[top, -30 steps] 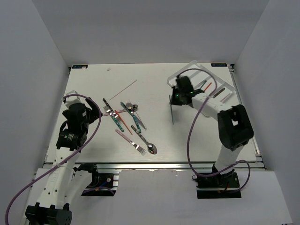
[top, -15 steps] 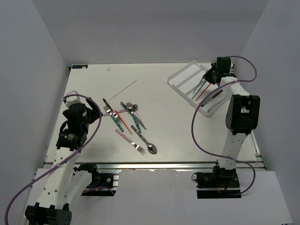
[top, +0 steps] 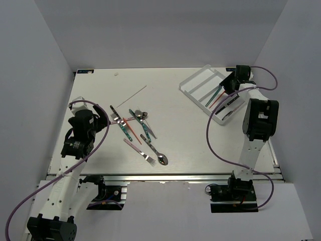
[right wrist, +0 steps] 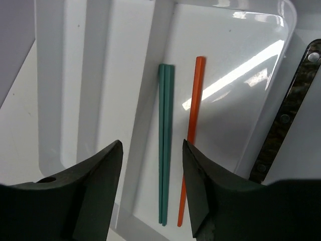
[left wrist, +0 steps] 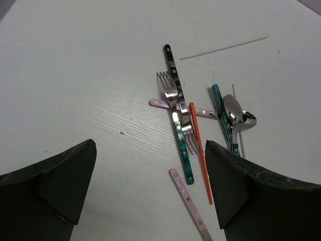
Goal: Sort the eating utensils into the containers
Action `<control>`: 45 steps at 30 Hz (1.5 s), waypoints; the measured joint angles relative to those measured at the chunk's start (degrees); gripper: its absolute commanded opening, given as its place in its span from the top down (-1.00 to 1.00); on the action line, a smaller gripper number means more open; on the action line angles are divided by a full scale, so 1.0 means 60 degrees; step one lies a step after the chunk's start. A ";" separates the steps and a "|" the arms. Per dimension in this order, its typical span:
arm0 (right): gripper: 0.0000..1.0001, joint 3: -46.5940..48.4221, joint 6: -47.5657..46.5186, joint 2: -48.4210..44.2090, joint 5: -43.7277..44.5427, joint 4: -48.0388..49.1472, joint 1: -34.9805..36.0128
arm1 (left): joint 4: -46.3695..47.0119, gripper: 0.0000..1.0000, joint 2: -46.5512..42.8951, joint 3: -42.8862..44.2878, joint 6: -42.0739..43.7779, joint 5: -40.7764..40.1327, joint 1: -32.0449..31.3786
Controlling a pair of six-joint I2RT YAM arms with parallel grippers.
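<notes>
The containers are one clear tray [top: 196, 83] [right wrist: 125, 60] at the table's back right. My right gripper [top: 230, 83] [right wrist: 151, 150] hovers over its far corner, open, nothing between the fingers. Below it a pair of teal sticks [right wrist: 165, 145] [top: 212, 95] and an orange stick [right wrist: 193, 135] lie side by side in one compartment. A dark handle [right wrist: 285, 120] lies in the neighbouring one. The other eating utensils [top: 136, 125] lie scattered mid-table. My left gripper [top: 99, 120] [left wrist: 150, 150] is wide open, above the table just left of them: a green-handled knife [left wrist: 181, 145], an orange stick [left wrist: 200, 153], a spoon [left wrist: 238, 113].
A thin pale stick [top: 133, 93] [left wrist: 225, 46] lies apart behind the pile. A pink-handled fork [top: 140, 150] and a spoon [top: 161, 159] lie nearest the front edge. A pink handle [left wrist: 188, 201] sits close to my left gripper's right finger.
My right arm swung from left of the tray to its far corner, and the gripper has opened; the teal sticks now lie in the tray. The left arm barely moved.
</notes>
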 measured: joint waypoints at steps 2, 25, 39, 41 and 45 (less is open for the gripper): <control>-0.28 -0.0135 -0.0080 -0.0251 0.0029 -0.0018 0.0127 | 0.0000 -0.96 0.0000 0.0000 0.0000 0.0004 0.0000; 0.26 -0.0929 -0.4229 -0.0299 0.1880 -0.0120 0.8448 | -0.0004 -0.96 -0.0044 0.0000 -0.0004 -0.0004 -0.0022; 0.27 0.0011 -0.4554 0.0361 0.2182 -0.0525 0.9358 | 0.0000 -0.96 -0.0084 0.0000 -0.0004 0.0000 -0.0029; 0.27 0.0117 -0.4572 0.0470 0.2240 -0.0521 0.9358 | 0.0000 -0.96 -0.0084 0.0000 0.0000 0.0000 -0.0036; 0.31 0.0262 -0.4656 0.0721 0.2306 -0.0605 0.9355 | 0.0000 -0.96 -0.0084 0.0000 0.0000 0.0004 -0.0040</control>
